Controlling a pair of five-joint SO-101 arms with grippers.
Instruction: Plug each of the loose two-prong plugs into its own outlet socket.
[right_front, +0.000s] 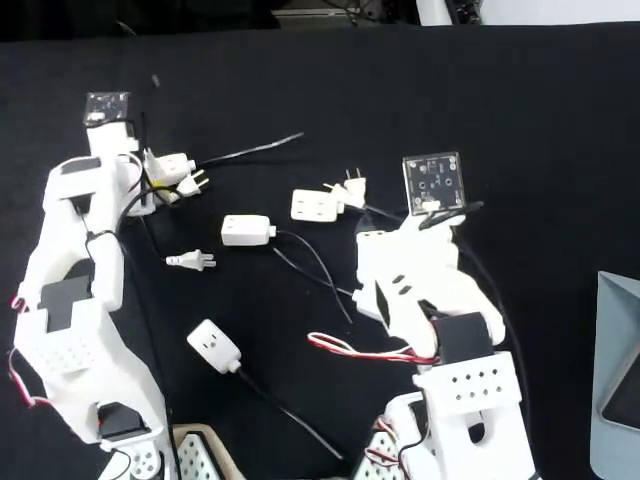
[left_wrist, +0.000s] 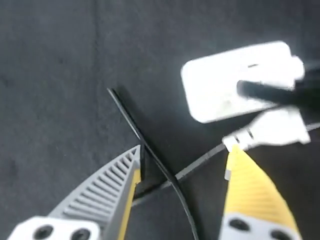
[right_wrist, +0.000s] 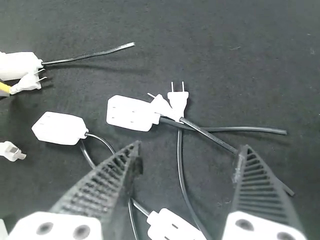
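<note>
Plugs and sockets lie spread on the black worktop (right_front: 520, 100). The middle socket (right_front: 318, 205) is white and lies flat. The first plug (right_wrist: 161, 106) sits right against one end of it. The second plug (right_wrist: 177, 97) is just behind the first one, with its two prongs bare. Black cords (right_wrist: 179, 160) run from these plugs away from the middle socket.

The right pincer (right_wrist: 190, 149) hangs over those cords, near the middle socket. It is open and holds nothing.

The corded socket (right_front: 246, 230) lies near the middle socket, on the left arm's side. The lone plug (right_front: 190, 261) lies a bit past it, farther from the middle socket. The slanted socket (right_front: 214, 346) is well apart from the middle socket, toward the bottoms of the arms.

The far socket (right_front: 165, 163) is well away from the middle socket, over by the left arm. The far plug (right_front: 192, 183) lies just beside it with its prongs out.

The left pincer (left_wrist: 185, 152) is there too, partly open, with thin cords between its fingers. Its yellow finger (left_wrist: 235, 155) is right at the far plug's tail. I cannot tell if they touch.
</note>
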